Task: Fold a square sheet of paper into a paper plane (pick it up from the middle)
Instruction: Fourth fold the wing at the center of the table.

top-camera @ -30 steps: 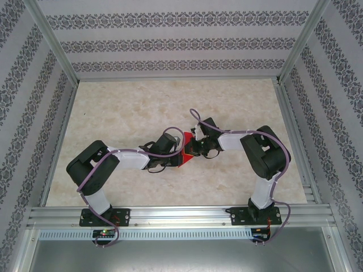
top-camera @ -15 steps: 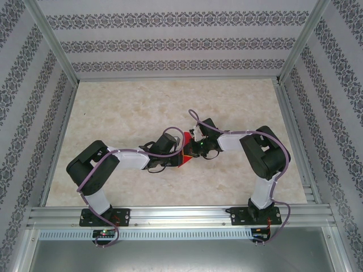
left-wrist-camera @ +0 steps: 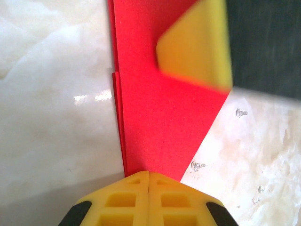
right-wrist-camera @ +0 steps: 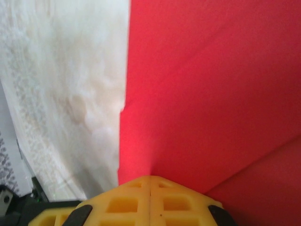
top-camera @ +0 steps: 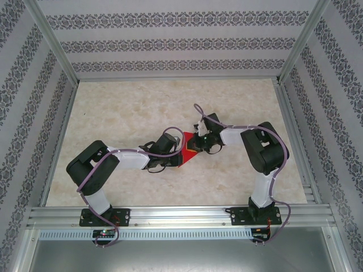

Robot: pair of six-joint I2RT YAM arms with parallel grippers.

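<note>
Folded red paper, held at one end over the pale marbled tabletop. Left gripper pressed together on one corner, layered edges running straight ahead of its tips. Right gripper shut and sliding over the paper, creases fanning away from it; its yellow finger ahead and right of the left gripper.

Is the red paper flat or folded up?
Folded. The red paper shows stacked layer edges along one side in the left wrist view, and from above it looks pointed, not square.
</note>
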